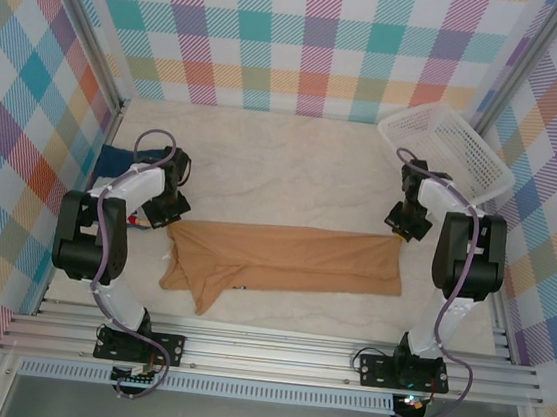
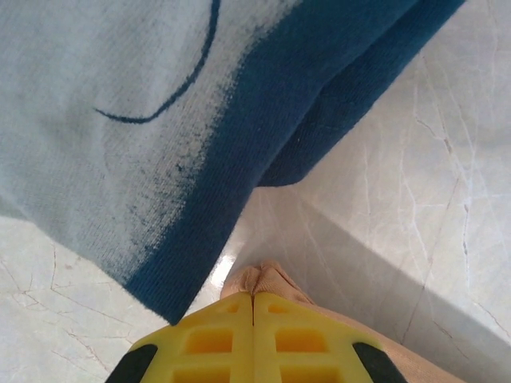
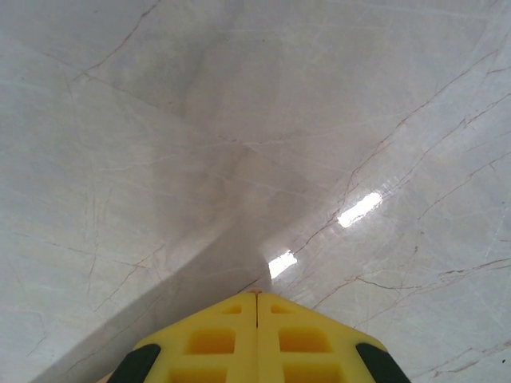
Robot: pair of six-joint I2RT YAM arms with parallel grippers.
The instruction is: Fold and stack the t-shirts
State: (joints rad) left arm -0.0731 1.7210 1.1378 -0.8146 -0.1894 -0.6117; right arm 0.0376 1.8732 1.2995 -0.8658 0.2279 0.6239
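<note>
The tan shirt (image 1: 283, 259) is looking like soft, matt cotton cloth. The navy shirt (image 2: 335, 88) is showing a fine knit, its white print (image 2: 96, 104) looking chalky. The table (image 3: 239, 120) is gleaming like polished marble. The basket (image 1: 446, 147) is showing as white plastic mesh, the left gripper (image 2: 254, 297) is showing smooth yellow plastic fingers (image 2: 207, 343), and the rails (image 1: 272, 354) are shining as bare metal.

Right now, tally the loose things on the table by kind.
T-shirts: 2, the tan-orange t-shirt and the navy blue t-shirt
Baskets: 1, the white mesh basket
Total: 3
</note>
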